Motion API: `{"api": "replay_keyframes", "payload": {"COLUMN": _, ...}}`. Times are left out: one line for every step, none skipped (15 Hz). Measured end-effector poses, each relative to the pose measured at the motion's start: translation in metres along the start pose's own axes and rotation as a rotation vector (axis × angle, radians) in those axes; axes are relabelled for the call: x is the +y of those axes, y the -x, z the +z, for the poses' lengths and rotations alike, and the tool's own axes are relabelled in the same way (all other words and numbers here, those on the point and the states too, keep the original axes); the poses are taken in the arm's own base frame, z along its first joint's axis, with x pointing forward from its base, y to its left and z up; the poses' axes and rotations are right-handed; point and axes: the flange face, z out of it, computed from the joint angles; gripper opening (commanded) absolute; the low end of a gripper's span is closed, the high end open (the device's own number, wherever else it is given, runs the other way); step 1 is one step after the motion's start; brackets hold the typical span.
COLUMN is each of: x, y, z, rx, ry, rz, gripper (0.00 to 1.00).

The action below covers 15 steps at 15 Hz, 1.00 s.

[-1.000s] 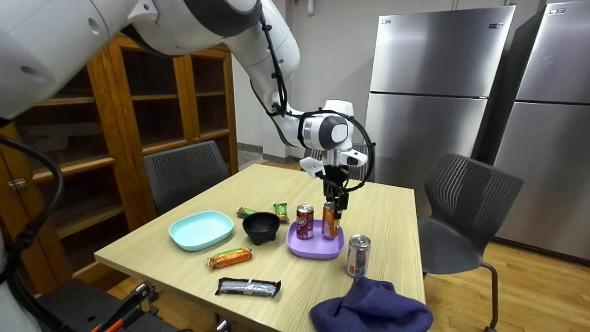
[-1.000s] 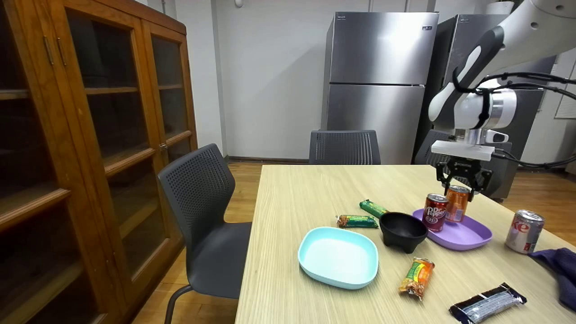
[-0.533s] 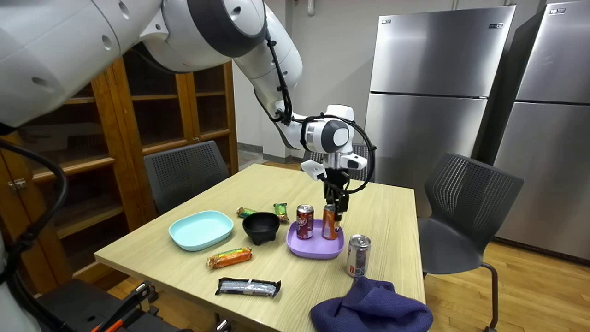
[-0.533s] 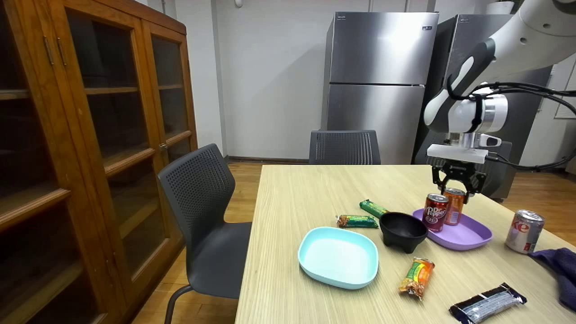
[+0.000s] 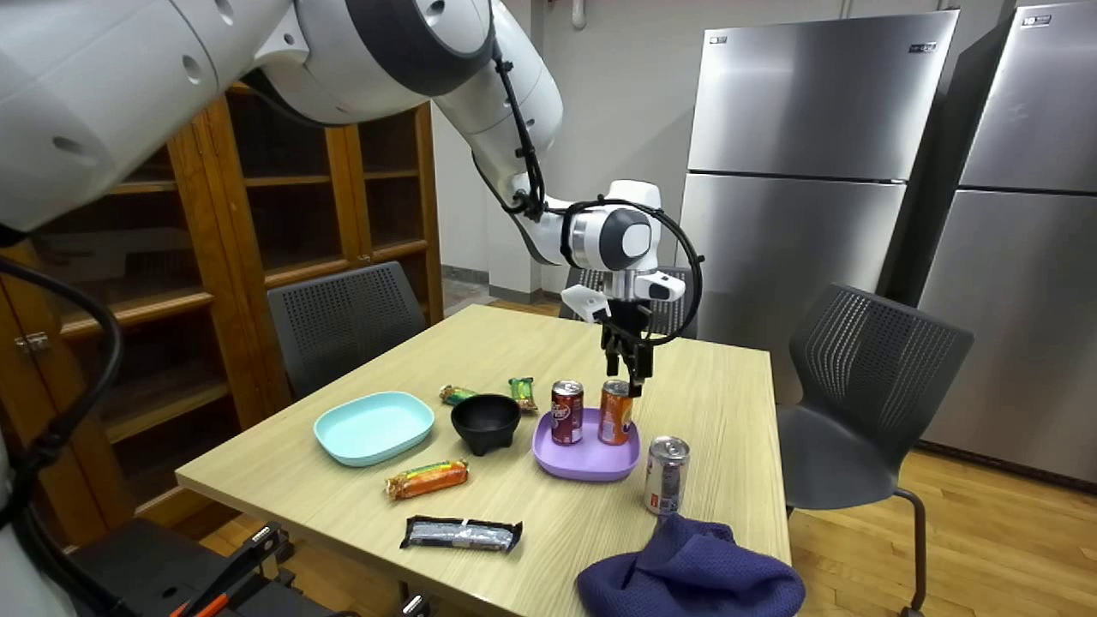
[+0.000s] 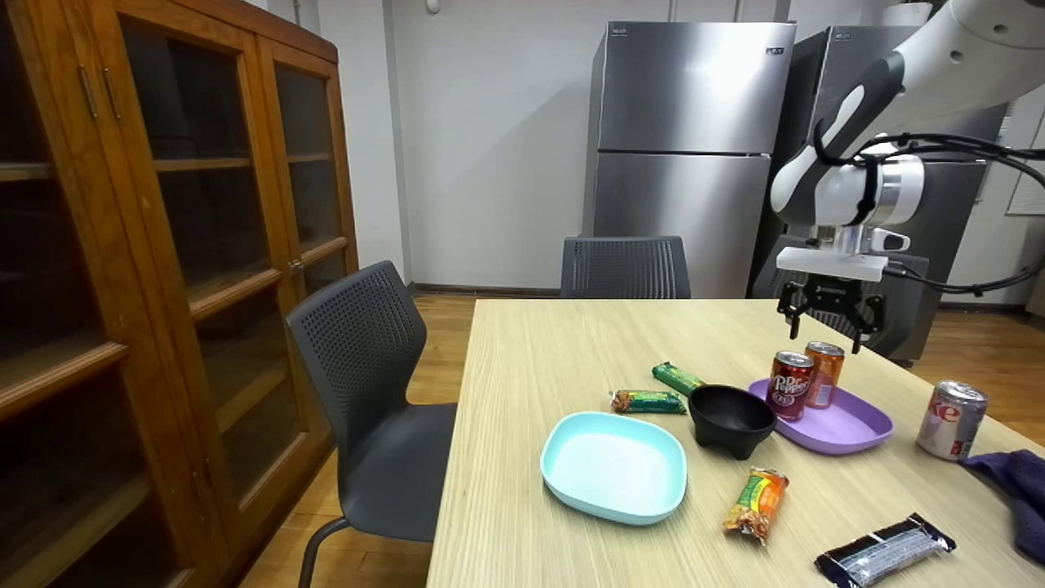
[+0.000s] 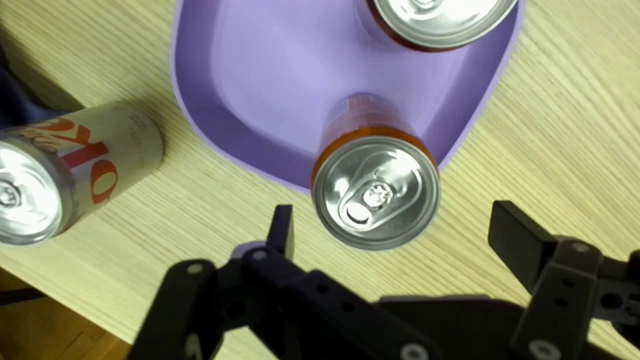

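The claw [image 7: 392, 224] stands wide, low in the wrist view; I'd move vertically, clear of the orange can [image 7: 372, 195].

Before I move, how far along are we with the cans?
Looks done: the orange can and the Dr Pepper can stand on the purple plate. In hand: nothing; the end effector is open at the orange can's top, with a gap on each side in the wrist view. Possibly left: the silver can, standing on the table beside the plate, the only can off it.
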Motion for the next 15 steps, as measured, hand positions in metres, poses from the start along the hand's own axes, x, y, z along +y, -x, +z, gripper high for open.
{"api": "replay_keyframes", "payload": {"x": 0.001, "y": 0.000, "z": -0.008, "rx": 0.005, "ry": -0.006, "rz": -0.001, "gripper": 1.00}}
{"api": "replay_keyframes", "payload": {"x": 0.002, "y": 0.000, "z": -0.017, "rx": 0.007, "ry": -0.012, "rz": -0.002, "gripper": 1.00}}
{"api": "replay_keyframes", "payload": {"x": 0.005, "y": 0.001, "z": -0.027, "rx": 0.009, "ry": -0.017, "rz": -0.001, "gripper": 1.00}}
{"api": "replay_keyframes", "payload": {"x": 0.008, "y": 0.003, "z": -0.038, "rx": 0.010, "ry": -0.024, "rz": -0.001, "gripper": 1.00}}
{"api": "replay_keyframes", "payload": {"x": 0.012, "y": 0.005, "z": -0.048, "rx": 0.010, "ry": -0.028, "rz": -0.003, "gripper": 1.00}}
{"api": "replay_keyframes", "payload": {"x": 0.018, "y": 0.008, "z": -0.059, "rx": 0.008, "ry": -0.033, "rz": -0.005, "gripper": 1.00}}
{"api": "replay_keyframes", "payload": {"x": 0.024, "y": 0.012, "z": -0.068, "rx": 0.005, "ry": -0.036, "rz": -0.013, "gripper": 1.00}}
{"api": "replay_keyframes", "payload": {"x": 0.031, "y": 0.017, "z": -0.076, "rx": 0.001, "ry": -0.035, "rz": -0.018, "gripper": 1.00}}
{"api": "replay_keyframes", "payload": {"x": 0.039, "y": 0.022, "z": -0.082, "rx": -0.002, "ry": -0.032, "rz": -0.025, "gripper": 1.00}}
{"api": "replay_keyframes", "payload": {"x": 0.049, "y": 0.027, "z": -0.088, "rx": -0.005, "ry": -0.027, "rz": -0.028, "gripper": 1.00}}
{"api": "replay_keyframes", "payload": {"x": 0.058, "y": 0.031, "z": -0.092, "rx": -0.006, "ry": -0.018, "rz": -0.028, "gripper": 1.00}}
{"api": "replay_keyframes", "payload": {"x": 0.069, "y": 0.036, "z": -0.095, "rx": -0.003, "ry": -0.007, "rz": -0.031, "gripper": 1.00}}
{"api": "replay_keyframes", "payload": {"x": 0.079, "y": 0.039, "z": -0.097, "rx": 0.015, "ry": 0.002, "rz": -0.034, "gripper": 1.00}}
{"api": "replay_keyframes", "payload": {"x": 0.090, "y": 0.041, "z": -0.097, "rx": 0.040, "ry": 0.015, "rz": -0.036, "gripper": 1.00}}
{"api": "replay_keyframes", "payload": {"x": 0.102, "y": 0.043, "z": -0.095, "rx": 0.053, "ry": 0.030, "rz": -0.037, "gripper": 1.00}}
